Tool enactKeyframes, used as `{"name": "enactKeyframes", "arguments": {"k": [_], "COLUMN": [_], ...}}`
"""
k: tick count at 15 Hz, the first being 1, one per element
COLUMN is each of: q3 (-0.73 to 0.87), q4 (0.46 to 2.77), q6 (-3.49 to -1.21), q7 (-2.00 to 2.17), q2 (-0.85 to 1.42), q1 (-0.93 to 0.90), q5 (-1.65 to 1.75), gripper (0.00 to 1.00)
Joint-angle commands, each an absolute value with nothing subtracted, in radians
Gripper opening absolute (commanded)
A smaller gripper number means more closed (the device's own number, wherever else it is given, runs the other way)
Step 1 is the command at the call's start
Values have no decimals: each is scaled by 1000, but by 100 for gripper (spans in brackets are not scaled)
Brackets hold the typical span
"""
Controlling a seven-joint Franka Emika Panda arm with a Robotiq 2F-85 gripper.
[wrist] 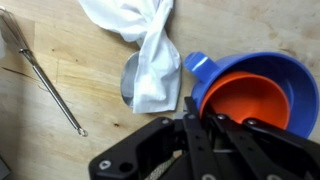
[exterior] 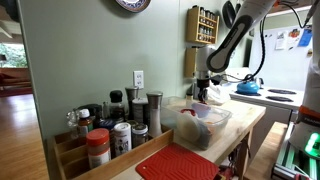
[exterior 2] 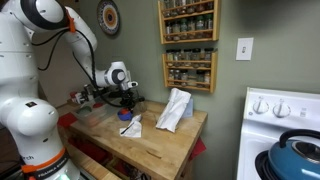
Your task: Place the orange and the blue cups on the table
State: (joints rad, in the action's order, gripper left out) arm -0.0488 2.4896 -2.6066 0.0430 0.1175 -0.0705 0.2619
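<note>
Wrist view: a black gripper [wrist: 200, 112] enters from the bottom edge, over a wooden desk [wrist: 70, 30]. At the right of the frame an orange cup [wrist: 255, 100] sits nested inside a blue cup [wrist: 240, 62], whose small handle points toward the upper left. The jaws are drawn narrow, with their tips right at the near rim of the nested cups. Whether they actually pinch the rim cannot be told. A crumpled white cloth [wrist: 150, 50] lies at the upper centre, partly covering a metal spoon [wrist: 127, 78]. A thin metal rod [wrist: 50, 85] runs diagonally down the left side.

In an exterior view, the arm reaches in from the left and the gripper [exterior 2: 125, 103] hangs low over the desk. A bit of blue [exterior 2: 125, 117] shows just beneath it, and the cloth [exterior 2: 175, 108] stands bunched up to its right. A spice rack [exterior 2: 188, 40] hangs on the wall at the upper centre, and a blue kettle [exterior 2: 295, 150] sits at the lower right.

In an exterior view, the gripper [exterior: 203, 88] is right of centre, behind a clear bowl [exterior: 197, 125]. A red mat [exterior: 178, 163] lies at the bottom centre, and jars [exterior: 115, 125] crowd the lower left.
</note>
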Motion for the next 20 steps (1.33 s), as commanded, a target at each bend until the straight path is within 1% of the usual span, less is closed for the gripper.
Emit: {"name": "enactKeyframes", "arguments": {"k": [1, 2, 6, 9, 13, 20], "q3": [-30, -29, -38, -58, -77, -88], "q4": [2489, 2490, 2487, 2481, 2474, 2466], "q6": [-2626, -2618, -2577, -2486, -2388, -2441], "q7": [70, 65, 40, -29, -98, -172], "q2": [120, 96, 6, -22, -22, 57], "q1": [-67, -65, -59, -72, -85, -91], "q5": [262, 250, 201, 131, 33, -30], "gripper": [40, 47, 77, 99, 100, 100]}}
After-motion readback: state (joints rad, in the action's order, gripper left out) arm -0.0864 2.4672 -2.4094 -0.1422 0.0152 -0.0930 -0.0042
